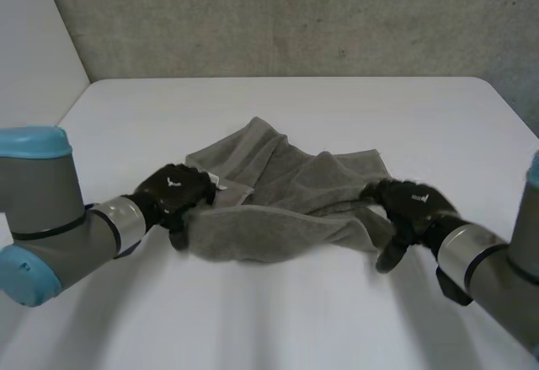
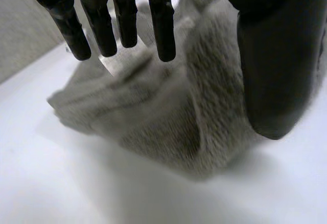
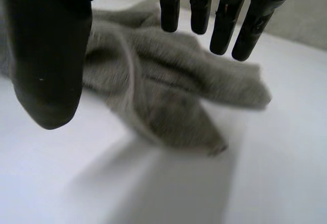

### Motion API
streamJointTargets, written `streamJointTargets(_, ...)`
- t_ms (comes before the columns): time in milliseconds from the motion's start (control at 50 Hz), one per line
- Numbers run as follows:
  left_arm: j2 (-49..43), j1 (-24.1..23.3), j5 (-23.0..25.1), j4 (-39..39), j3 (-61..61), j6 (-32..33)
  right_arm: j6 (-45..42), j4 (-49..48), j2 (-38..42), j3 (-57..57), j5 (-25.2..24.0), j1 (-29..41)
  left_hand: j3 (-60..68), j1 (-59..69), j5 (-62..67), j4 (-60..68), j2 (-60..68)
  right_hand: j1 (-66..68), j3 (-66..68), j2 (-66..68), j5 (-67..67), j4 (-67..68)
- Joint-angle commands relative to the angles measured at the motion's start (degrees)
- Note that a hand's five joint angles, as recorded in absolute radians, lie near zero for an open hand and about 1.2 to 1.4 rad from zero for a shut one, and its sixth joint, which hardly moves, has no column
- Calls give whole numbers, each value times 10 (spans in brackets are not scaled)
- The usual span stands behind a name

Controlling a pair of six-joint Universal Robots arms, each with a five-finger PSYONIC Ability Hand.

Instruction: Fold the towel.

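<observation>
A grey towel [image 1: 282,197] lies crumpled in the middle of the white table [image 1: 337,109]. My left hand [image 1: 174,190] hovers over the towel's left end, fingers [image 2: 110,22] straight and spread above the cloth [image 2: 168,117], thumb [image 2: 278,66] apart from them; nothing is pinched. My right hand [image 1: 410,206] is at the towel's right end. Its fingers [image 3: 225,17] hang straight above a bunched corner [image 3: 179,99], thumb [image 3: 46,55] wide to the side, and it holds nothing.
A white tag [image 2: 113,60] sticks out of the towel under my left fingers. Bare tabletop surrounds the towel on all sides. A grey wall [image 1: 295,16] rises behind the far table edge.
</observation>
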Motion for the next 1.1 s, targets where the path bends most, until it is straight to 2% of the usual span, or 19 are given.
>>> streamJointTargets(20,-23,-1,-1,-8,9,4,3,-20,74,4,2,6,54,54,49,55,53,119,125,124,117,124)
streamJointTargets(80,-33,-4,-1,-6,16,4,11,-20,94,-2,2,6,110,109,104,111,108,247,252,251,245,251)
streamJointTargets(180,-41,-9,-4,-8,25,4,42,-30,97,-4,-3,6,322,321,316,323,320,429,434,433,427,433)
streamJointTargets(220,-40,-10,-3,-8,28,5,52,-35,94,-7,-6,6,481,480,475,482,479,503,509,508,501,508)
streamJointTargets(260,-37,-10,-3,-8,30,6,60,-37,90,-17,-14,6,532,531,526,532,530,630,635,634,628,635)
streamJointTargets(320,-32,-10,-3,-8,34,4,62,-35,87,-38,-26,6,604,603,599,605,603,630,636,635,628,635)
streamJointTargets(400,-24,-13,-7,-9,43,0,63,-30,88,-54,-29,6,613,612,607,613,611,547,552,551,545,552)
streamJointTargets(440,-19,-13,-7,-9,42,0,63,-33,91,-58,-29,8,613,612,607,613,611,348,353,352,346,352)
streamJointTargets(600,-5,-17,-8,-9,35,-10,66,-35,114,-69,-24,28,574,574,569,575,573,263,268,267,261,267)
streamJointTargets(700,-6,-18,-8,-9,35,-10,78,-36,129,-76,-24,34,530,530,525,531,529,271,276,275,269,276)
streamJointTargets(740,-12,-18,-8,-9,35,-10,79,-35,135,-78,-23,35,420,419,414,421,418,271,276,276,269,276)
streamJointTargets(800,-14,-18,-7,-9,36,-9,79,-35,141,-80,-24,34,391,390,385,392,389,304,310,309,302,309)
streamJointTargets(860,-20,-18,-4,-9,36,-6,78,-35,141,-82,-26,34,450,449,444,450,448,447,452,451,445,452)
streamJointTargets(880,-23,-18,-3,-9,38,-4,78,-35,141,-83,-26,34,555,554,549,555,553,448,453,452,446,452)
streamJointTargets(900,-27,-18,-3,-8,43,-4,74,-35,140,-89,-30,34,612,611,606,613,610,582,588,587,580,587)
streamJointTargets(940,-31,-18,-2,-5,49,-3,73,-35,141,-104,-33,34,613,612,607,613,611,630,636,635,628,635)
streamJointTargets(1020,-42,-18,-3,-3,87,-1,69,-11,148,-203,-38,34,613,612,607,613,611,630,636,635,628,635)
streamJointTargets(1060,-58,-18,-10,-3,172,-4,62,18,160,-266,-49,34,613,612,607,613,611,630,636,635,628,635)
streamJointTargets(1100,-61,-18,-14,-5,225,-9,42,95,192,-451,-63,34,613,612,607,613,611,630,636,635,628,635)
